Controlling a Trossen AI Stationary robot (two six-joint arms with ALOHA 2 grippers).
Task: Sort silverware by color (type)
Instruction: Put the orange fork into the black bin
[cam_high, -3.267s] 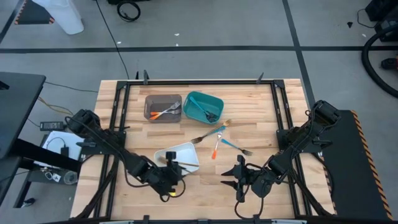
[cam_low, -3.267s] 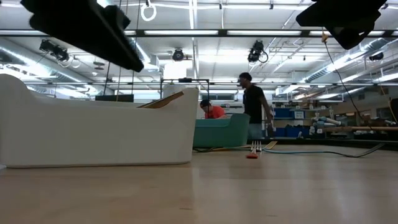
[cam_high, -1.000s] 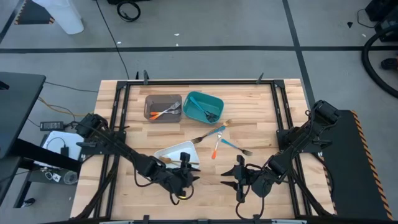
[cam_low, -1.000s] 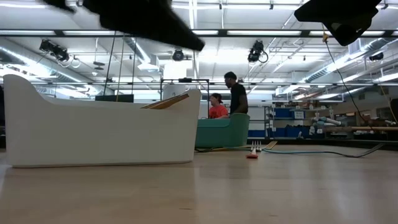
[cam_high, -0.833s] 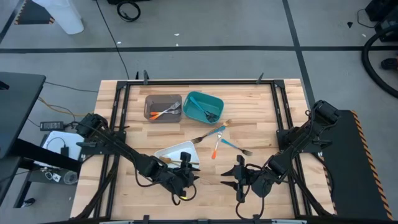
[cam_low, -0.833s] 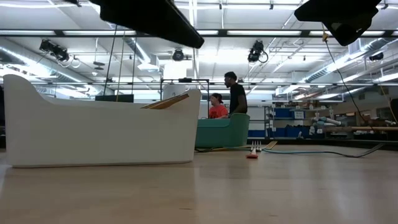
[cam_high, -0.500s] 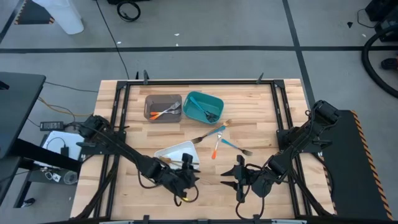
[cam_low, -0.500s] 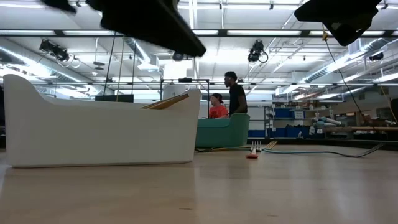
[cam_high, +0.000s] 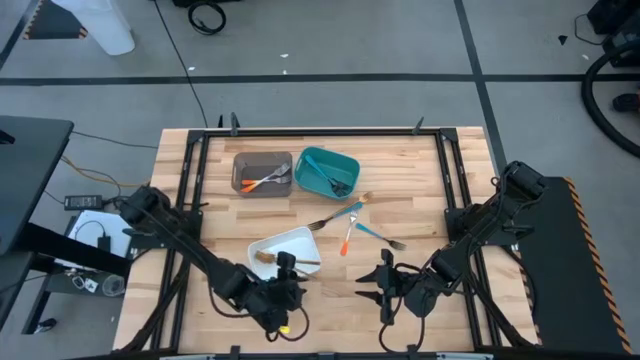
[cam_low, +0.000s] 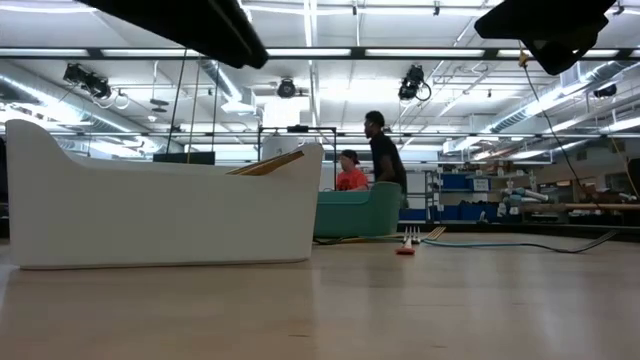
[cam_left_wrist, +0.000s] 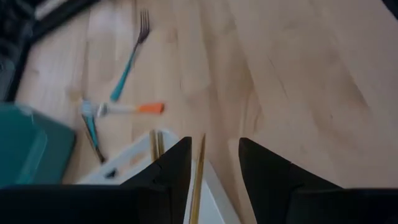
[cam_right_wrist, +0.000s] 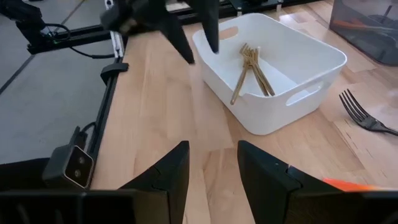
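Gold forks (cam_right_wrist: 250, 62) lie in the white tray (cam_high: 300, 240), one slanting with its handle end up at the tray's wall (cam_left_wrist: 198, 171). My left gripper (cam_high: 285, 266) is open and empty above the tray's near side; it also shows in the right wrist view (cam_right_wrist: 196, 37). An orange-handled fork (cam_high: 347, 238), a teal fork (cam_high: 378, 236), and a gold fork crossing a teal piece (cam_high: 342, 212) lie on the table right of the tray. My right gripper (cam_high: 378, 282) waits open and empty near the front edge.
A grey bin (cam_high: 262, 172) with orange-handled pieces and a teal bin (cam_high: 327, 170) with teal pieces stand at the far middle. A black frame (cam_high: 445, 170) borders the table. People show in the room behind in the low view (cam_low: 385, 170).
My left gripper has moved slightly toward the table's near edge and turned, its fingers now pointing toward the far edge over the tray's near side. The tray and the gold forks have stayed where they were.
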